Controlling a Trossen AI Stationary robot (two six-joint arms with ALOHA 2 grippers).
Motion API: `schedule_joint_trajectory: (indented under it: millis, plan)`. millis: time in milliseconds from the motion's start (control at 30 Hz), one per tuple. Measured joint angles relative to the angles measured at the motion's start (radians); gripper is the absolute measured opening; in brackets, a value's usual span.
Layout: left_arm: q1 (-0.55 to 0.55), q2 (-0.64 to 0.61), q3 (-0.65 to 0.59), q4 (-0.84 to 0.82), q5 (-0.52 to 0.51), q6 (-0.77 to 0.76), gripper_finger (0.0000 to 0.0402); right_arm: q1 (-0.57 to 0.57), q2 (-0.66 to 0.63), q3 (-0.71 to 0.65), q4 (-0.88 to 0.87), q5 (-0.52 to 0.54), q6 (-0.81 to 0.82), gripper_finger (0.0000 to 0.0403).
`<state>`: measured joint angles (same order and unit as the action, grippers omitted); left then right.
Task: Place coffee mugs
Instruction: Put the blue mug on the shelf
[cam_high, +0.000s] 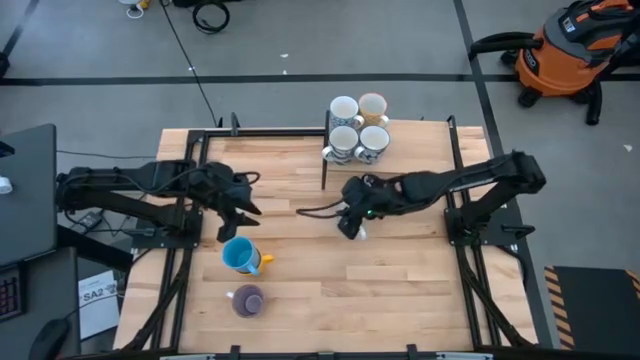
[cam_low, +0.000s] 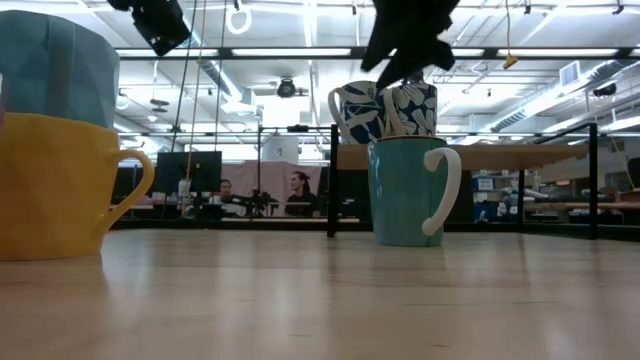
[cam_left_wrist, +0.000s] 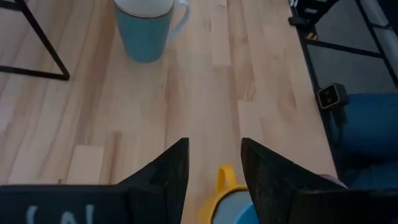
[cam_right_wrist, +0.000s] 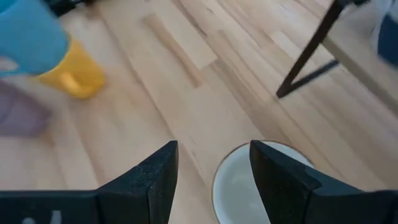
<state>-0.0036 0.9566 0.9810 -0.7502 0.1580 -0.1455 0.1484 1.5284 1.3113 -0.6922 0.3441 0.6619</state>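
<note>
A teal mug (cam_low: 402, 195) with a white handle and white inside (cam_right_wrist: 245, 186) stands upright on the wooden table, near its middle. My right gripper (cam_right_wrist: 213, 146) hangs open above it, fingers slanting down over the rim and clear of it. At the near left, a bright blue mug (cam_high: 238, 254) sits in a yellow mug (cam_low: 50, 185), with a purple mug (cam_high: 247, 300) closer to the near edge. My left gripper (cam_left_wrist: 214, 143) is open just above and beyond the blue-and-yellow pair, holding nothing. Several white and patterned mugs (cam_high: 357, 125) stand on a raised shelf at the far middle.
The shelf's black legs (cam_low: 331, 180) stand on the table just beyond the teal mug. Bare wood lies between the teal mug and the stacked pair, and along the near right. People sit in the room (cam_low: 300, 192) behind the table.
</note>
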Motion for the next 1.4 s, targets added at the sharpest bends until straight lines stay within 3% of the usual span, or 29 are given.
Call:
schedule_joint_trajectory:
  millis: [433,1033,1200,1400]
  plan:
    - [0.0,-0.003,-0.088,0.029,0.0,0.001,0.0153,0.002,0.108,0.0,-0.035,0.037,0.255,0.0205]
    - [0.0,-0.003,-0.088,0.059,0.0,0.001,0.0153,0.003,0.23,0.0,-0.041,0.025,0.263,0.0202]
    - [0.0,-0.003,-0.088,0.061,0.0,0.001,0.0153,0.002,0.24,0.0,-0.062,0.01,0.263,0.0181]
    - [0.0,-0.003,-0.088,0.067,0.0,0.001,0.0153,0.002,0.24,0.0,-0.075,-0.007,0.261,0.0127]
